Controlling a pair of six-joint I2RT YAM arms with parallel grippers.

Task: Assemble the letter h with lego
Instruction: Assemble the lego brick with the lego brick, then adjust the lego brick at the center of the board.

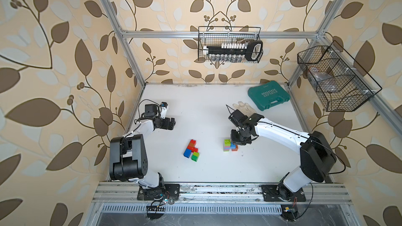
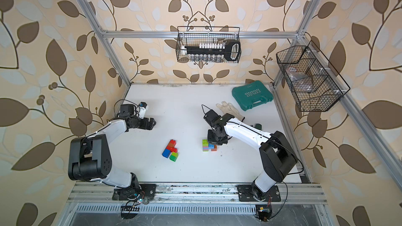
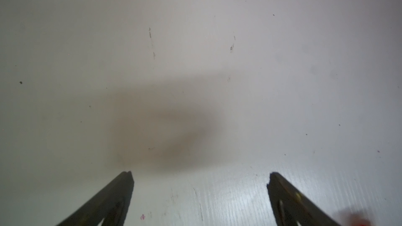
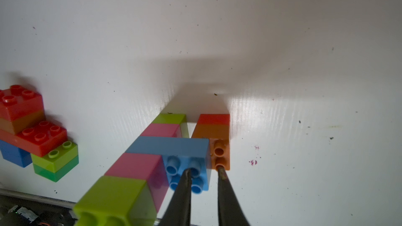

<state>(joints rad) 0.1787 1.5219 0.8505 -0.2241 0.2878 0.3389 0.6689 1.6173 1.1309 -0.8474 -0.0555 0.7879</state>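
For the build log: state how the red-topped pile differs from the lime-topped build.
The pile is mainly red, orange, blue and green; the build is mainly lime, pink, light blue and orange. The pile sits untouched; the right claw, shut, is at the build's top. Both are studded bricks on the white table.

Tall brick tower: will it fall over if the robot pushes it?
Probably tippy: the tower stands five bricks high on a narrow base. The orange stack close beside it might prop one side. Its bricks look hard, so it likely won't bend.
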